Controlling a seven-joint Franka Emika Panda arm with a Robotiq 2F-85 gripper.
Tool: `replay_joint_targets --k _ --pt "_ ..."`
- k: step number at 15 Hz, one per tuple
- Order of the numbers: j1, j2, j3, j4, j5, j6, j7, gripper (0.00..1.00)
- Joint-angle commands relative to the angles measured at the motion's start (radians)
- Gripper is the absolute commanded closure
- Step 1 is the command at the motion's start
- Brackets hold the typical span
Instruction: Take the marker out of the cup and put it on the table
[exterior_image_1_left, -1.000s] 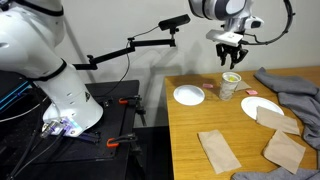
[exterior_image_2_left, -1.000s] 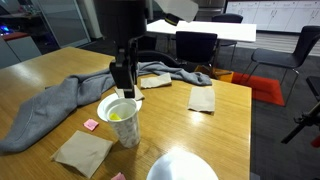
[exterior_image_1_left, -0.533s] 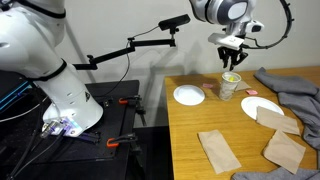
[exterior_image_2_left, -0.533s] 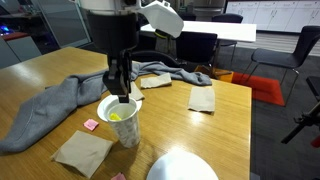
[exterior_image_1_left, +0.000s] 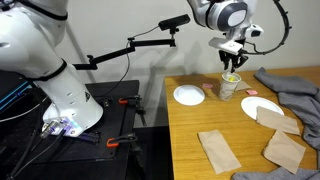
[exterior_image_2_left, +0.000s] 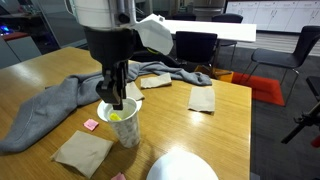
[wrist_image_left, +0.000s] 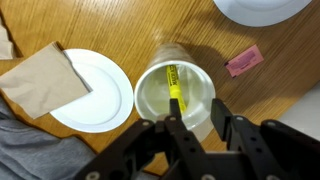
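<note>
The cup (wrist_image_left: 150, 98) stands upright on the wooden desk (wrist_image_left: 120, 30), and the yellow marker (wrist_image_left: 172, 80) is inside it, leaning against the inner wall with one end toward the bottom edge of the wrist view. The pincer (wrist_image_left: 197, 122) hangs directly over the cup's rim with its two black fingers (wrist_image_left: 178, 132) spread apart; nothing is gripped between them. One finger sits close to the marker's near end, but whether it touches cannot be told. In both exterior views the pincer (exterior_image_1_left: 232, 68) (exterior_image_2_left: 115, 98) points straight down at the cup (exterior_image_1_left: 229, 90) (exterior_image_2_left: 125, 130), its tips at about the level of the rim. In the wrist view a white plate (wrist_image_left: 105, 100) lies just beside the cup, with a brown napkin (wrist_image_left: 40, 80) partly resting on it, and a small pink packet (wrist_image_left: 244, 60) lies on the bare wood on the cup's other side. A second white plate (wrist_image_left: 265, 8) shows only in part, farther from the cup beyond the packet. A grey cloth (exterior_image_2_left: 50, 105) is heaped on the desk (exterior_image_2_left: 200, 140) behind the cup in an exterior view, and another brown napkin (exterior_image_2_left: 83, 152) lies flat near the cup's base.
</note>
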Motion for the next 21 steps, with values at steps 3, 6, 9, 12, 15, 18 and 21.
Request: replay_joint_targets --k 3,6,9,12,15,18,21 --pt "0.026 0.027 -0.025 0.012 -0.006 0.069 0.057 0.62" --pt "0.035 0.036 -0.036 0.013 -0.01 0.08 0.072 0.61" --pt "0.043 0.044 -0.05 0.018 -0.013 0.076 0.087 0.62" --pt "0.039 0.056 -0.049 0.03 -0.01 0.073 0.081 0.62" --pt "0.037 0.072 -0.05 0.048 -0.011 0.076 0.076 0.63" --pt "0.032 0.092 -0.045 0.071 -0.01 0.071 0.061 0.62" --pt "0.029 0.107 -0.041 0.089 -0.013 0.062 0.046 0.62"
